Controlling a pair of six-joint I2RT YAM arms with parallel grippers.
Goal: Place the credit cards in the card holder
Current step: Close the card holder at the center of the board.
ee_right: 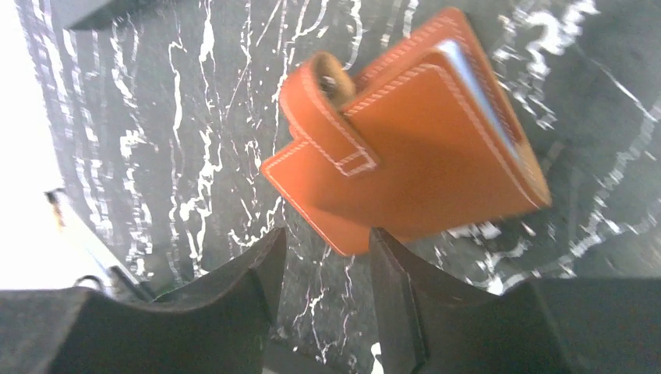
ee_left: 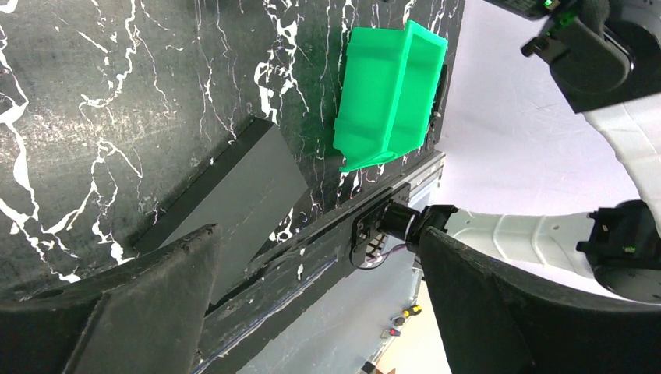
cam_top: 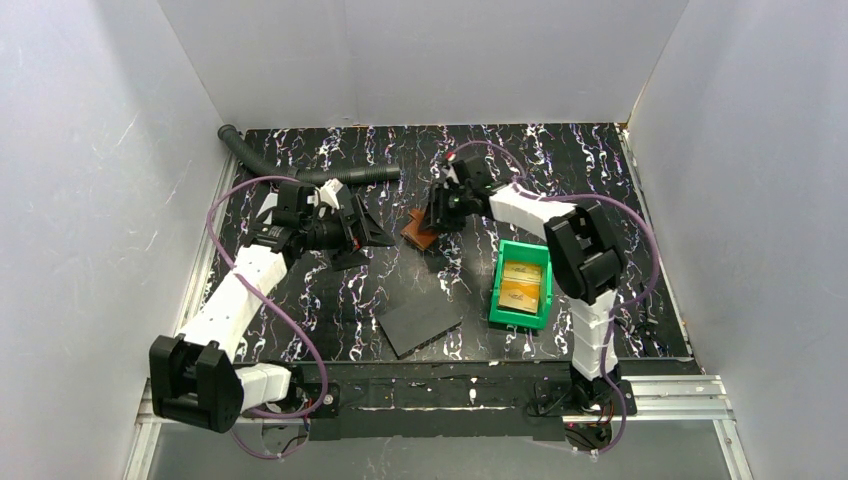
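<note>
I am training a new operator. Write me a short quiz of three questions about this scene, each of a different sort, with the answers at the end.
1. True or false: the left claw stands wide open and holds nothing.
2. Fill the gap: the green bin holds orange-yellow ____.
3. Choose one: which thing is nearest to the right claw?
A) the card holder
B) the green bin
C) the left claw

Key: 1 true. 2 credit cards. 3 A.
</note>
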